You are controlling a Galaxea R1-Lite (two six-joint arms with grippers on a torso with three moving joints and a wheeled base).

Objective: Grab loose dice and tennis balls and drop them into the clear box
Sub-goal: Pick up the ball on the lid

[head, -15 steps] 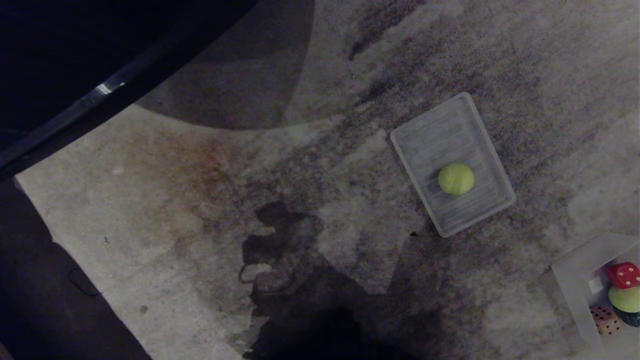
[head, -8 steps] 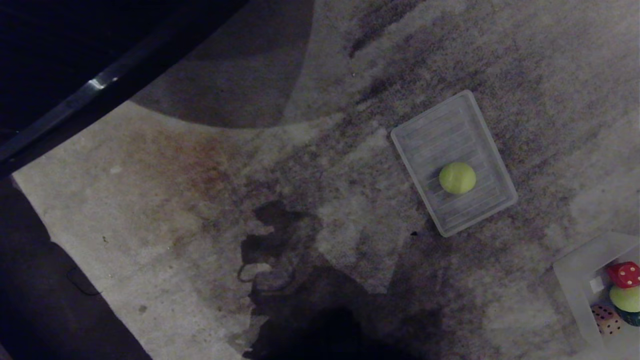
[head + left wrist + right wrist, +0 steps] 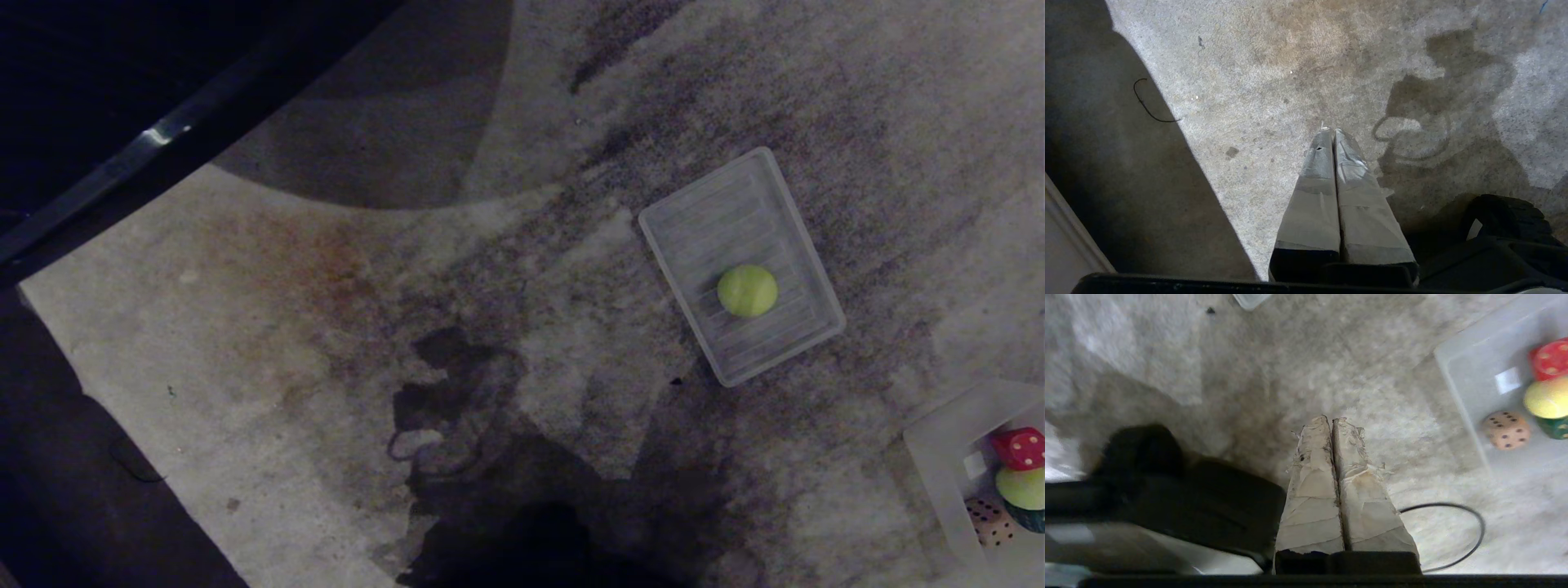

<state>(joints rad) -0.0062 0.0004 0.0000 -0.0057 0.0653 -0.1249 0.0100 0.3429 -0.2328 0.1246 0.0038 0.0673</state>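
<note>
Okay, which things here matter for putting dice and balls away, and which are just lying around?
Part of the job:
- tennis ball on the lid
- clear box
- red die, peach die, green die and second ball, already inside

Just lying about:
- ribbed lid
- black cable
- carpet

ball [image 3: 747, 291] yel-green | die [image 3: 1019, 447] red, pale dots | carpet [image 3: 506, 261] mottled grey

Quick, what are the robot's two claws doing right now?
Left gripper: closed, empty, above the carpet.
Right gripper: closed, empty, beside the clear box.
</note>
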